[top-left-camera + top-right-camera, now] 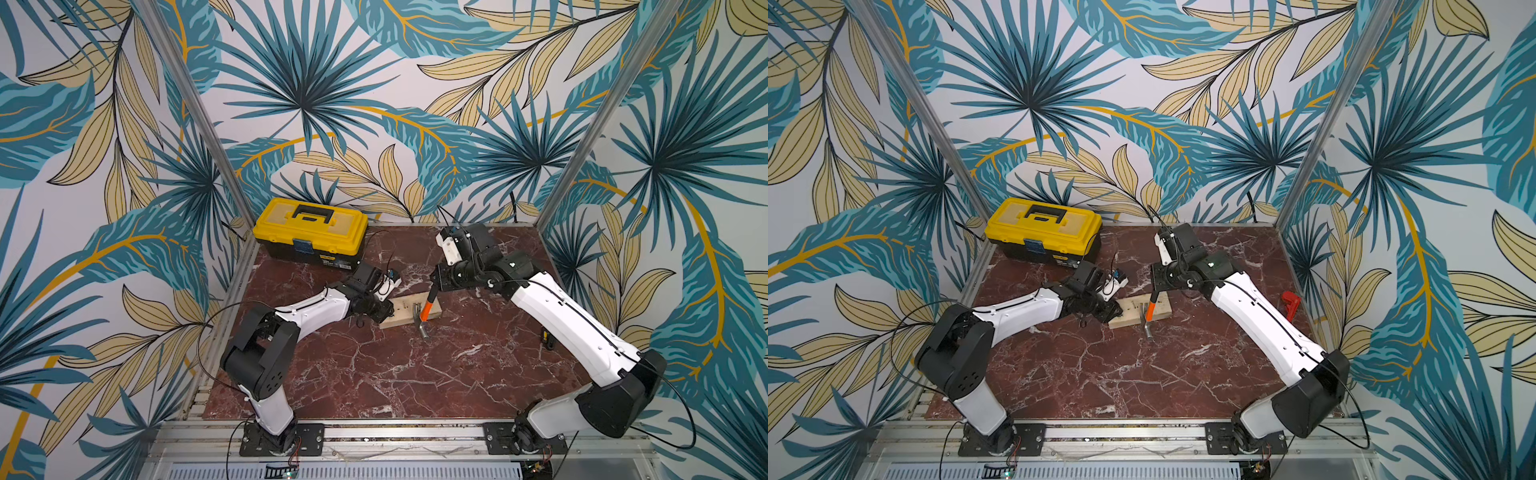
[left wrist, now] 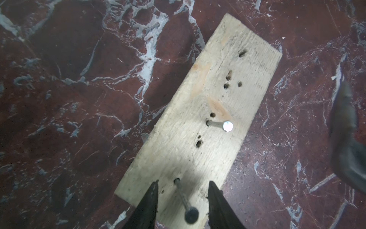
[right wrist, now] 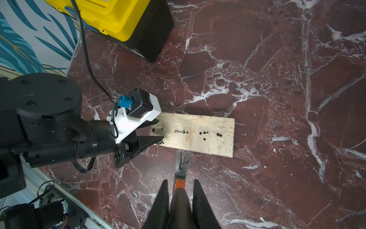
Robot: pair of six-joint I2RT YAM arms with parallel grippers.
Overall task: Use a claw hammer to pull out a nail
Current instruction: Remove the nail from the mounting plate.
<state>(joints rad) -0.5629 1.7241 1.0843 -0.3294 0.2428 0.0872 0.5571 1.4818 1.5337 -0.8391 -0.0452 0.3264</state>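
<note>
Left gripper [image 2: 184, 182] jaws apart, straddling a dark-headed nail [image 2: 191, 215] at the closest end of the wooden board [image 2: 178, 138]; neither finger touches it. Bright-headed nail [image 2: 227, 126] sits mid-board among empty holes. Board lies flat on the red marble table [image 2: 69, 99]. Blurred dark shape [image 2: 346, 142] beside it, the claw hammer's head.

White arm shells [image 1: 316, 307], blk joints [image 1: 257, 361], blk cables [image 3: 85, 45], blue connector [image 3: 123, 101].

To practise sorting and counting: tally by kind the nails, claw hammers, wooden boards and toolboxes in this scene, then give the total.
Nails: 2
Claw hammer: 1
Wooden board: 1
Toolbox: 1
Total: 5
</note>
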